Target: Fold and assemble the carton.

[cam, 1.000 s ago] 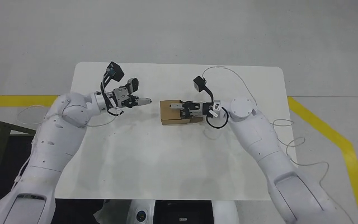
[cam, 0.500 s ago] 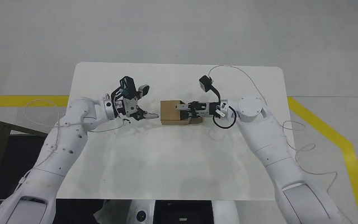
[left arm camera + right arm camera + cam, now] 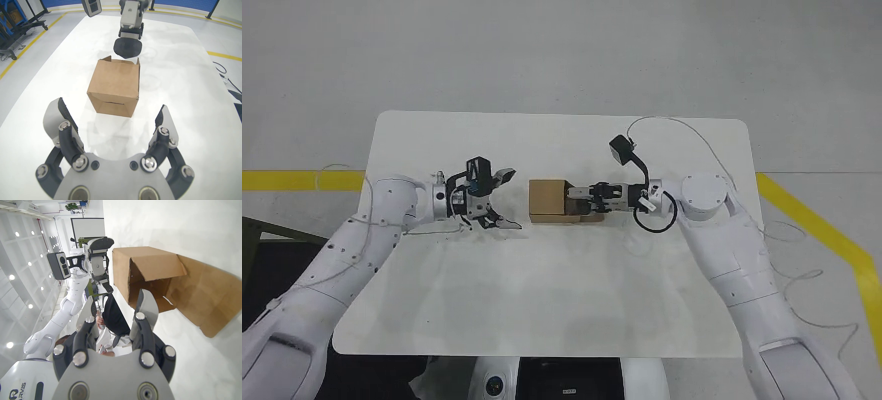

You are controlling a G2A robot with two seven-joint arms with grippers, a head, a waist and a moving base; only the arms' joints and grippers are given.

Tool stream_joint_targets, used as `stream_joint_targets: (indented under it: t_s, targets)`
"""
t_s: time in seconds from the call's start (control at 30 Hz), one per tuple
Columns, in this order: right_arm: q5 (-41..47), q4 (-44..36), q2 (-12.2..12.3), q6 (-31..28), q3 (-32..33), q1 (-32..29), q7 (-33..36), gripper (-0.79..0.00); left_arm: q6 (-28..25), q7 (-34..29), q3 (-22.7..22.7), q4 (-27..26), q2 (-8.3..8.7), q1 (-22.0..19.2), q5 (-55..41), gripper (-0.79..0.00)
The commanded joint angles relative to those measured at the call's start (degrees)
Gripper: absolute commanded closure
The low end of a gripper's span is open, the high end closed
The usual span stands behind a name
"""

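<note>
ok so brown carton (image 3: 547,200) sitting mid white table (image 3: 542,300), lying on its side, closed end facing left gripper (image 3: 508,199). That one's hovering near it, gaping wide, holding nothing. Right gripper (image 3: 117,294) sitting at open end, fingers partway apart, 1 in front of mouth, gripping nothing. 1 flap (image 3: 204,298) lying flat on tabletop. Grey floor (image 3: 542,50) all around, yellow line (image 3: 292,180) running past, blue panels (image 3: 179,3) standing behind.

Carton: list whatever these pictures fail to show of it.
- Top view: the open end of the carton, covered by the right gripper.
- Left wrist view: the open end and inside, turned away behind its own walls.
- Right wrist view: part of the inside, behind a folded flap and a gripper finger.
- Any view: whether that finger touches the cardboard.
</note>
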Motion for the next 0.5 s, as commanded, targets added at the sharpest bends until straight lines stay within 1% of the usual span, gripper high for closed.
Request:
stream_joint_targets:
  t_s: [0.0, 0.07, 0.1, 0.13, 0.3, 0.47]
  targets:
    - [-1.00, -1.49, 0.39, 0.86, 0.56, -0.48, -0.01, -0.323, 0.00, 1.39, 2.06, 0.98, 0.10, -1.33, -0.21, -0.785]
    - [-1.68, -3.13, 0.73, 1.62, 1.03, -1.07, 0.06, -0.197, 0.00, 1.88, 3.73, 1.67, 0.01, -2.51, -1.21, -0.785]
    - [-2.01, -3.81, 0.89, 1.96, 1.17, -1.35, 0.14, -0.049, 0.00, 1.86, 4.47, 1.90, -0.09, -3.02, -1.66, -0.785]
    - [-2.44, -4.38, 1.03, 2.40, 1.21, -1.60, 0.31, 0.000, 0.00, 1.68, 5.10, 2.16, -0.21, -3.46, -2.21, -0.785]
    - [-4.34, -6.71, 1.73, 5.31, 1.17, -2.91, 1.72, 0.000, 0.00, -0.90, 7.40, 3.02, -1.10, -4.84, -6.03, -0.785]
    - [-6.39, -10.09, 2.58, 8.85, 1.62, -4.94, 2.96, 0.000, 0.00, -4.01, 8.63, 3.65, -2.01, -5.94, -9.11, -0.785]
